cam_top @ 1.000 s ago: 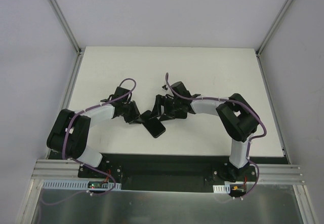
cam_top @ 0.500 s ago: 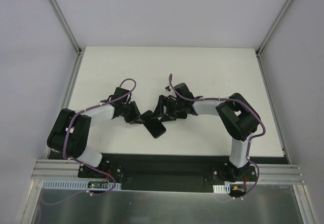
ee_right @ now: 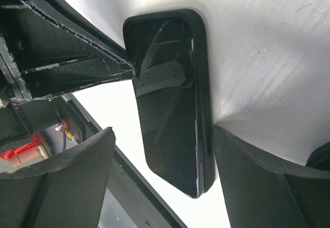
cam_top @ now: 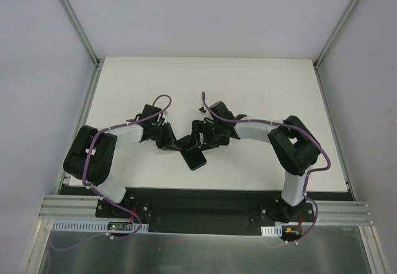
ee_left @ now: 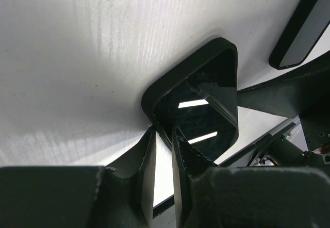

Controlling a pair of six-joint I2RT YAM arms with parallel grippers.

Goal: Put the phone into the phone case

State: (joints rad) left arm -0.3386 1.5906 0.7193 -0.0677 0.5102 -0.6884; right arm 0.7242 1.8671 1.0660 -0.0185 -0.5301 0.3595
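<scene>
Cannot tell the phone case (cam_top: 185, 142) from the left gripper (cam_top: 176, 142) from above: too small, black on black. In the left wrist view, loses a near corner of the case behind the left fingers (ee_left: 185, 158) and shows most of the phone (ee_left: 304, 27) near the middle, in the case. Hides the phone's back against the case.

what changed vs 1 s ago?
Left arm swung rightward, left claw pinching the phone case rim and carrying it slightly right; the phone also shifted slightly right. Right claw stays open astride the phone, right arm roughly where it was.
</scene>
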